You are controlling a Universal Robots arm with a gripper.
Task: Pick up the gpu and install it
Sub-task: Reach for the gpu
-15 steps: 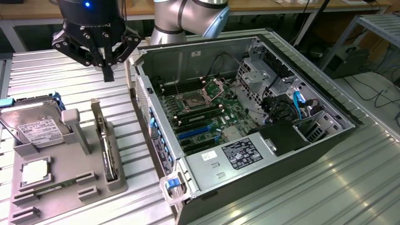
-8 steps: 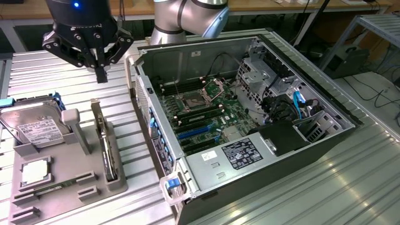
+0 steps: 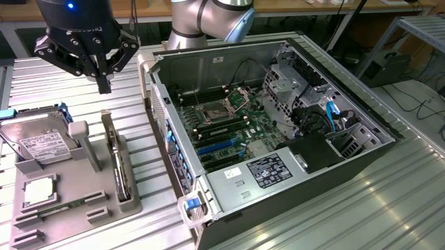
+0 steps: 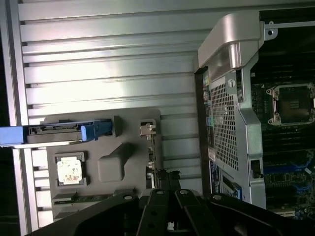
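Observation:
The gpu (image 3: 115, 153) stands on edge in a slot of the grey holder tray (image 3: 83, 208), its silver end bracket pointing towards the back of the table. My gripper (image 3: 104, 86) hangs above the far end of the card, fingers shut together and holding nothing. In the wrist view the gpu (image 4: 150, 150) appears as a thin edge in the grey holder (image 4: 115, 164), just beyond the dark fingers (image 4: 165, 189). The open computer case (image 3: 174, 62) lies at the exterior view's right of the tray, with blue expansion slots (image 3: 215, 149) on its motherboard.
A silver hard drive (image 3: 38, 141) with a white label leans in the tray. A processor chip (image 3: 39, 190) and a memory stick (image 3: 54, 211) lie in the tray's pockets. The case wall (image 4: 231, 98) rises close beside the tray. The table is ribbed metal (image 3: 389, 208).

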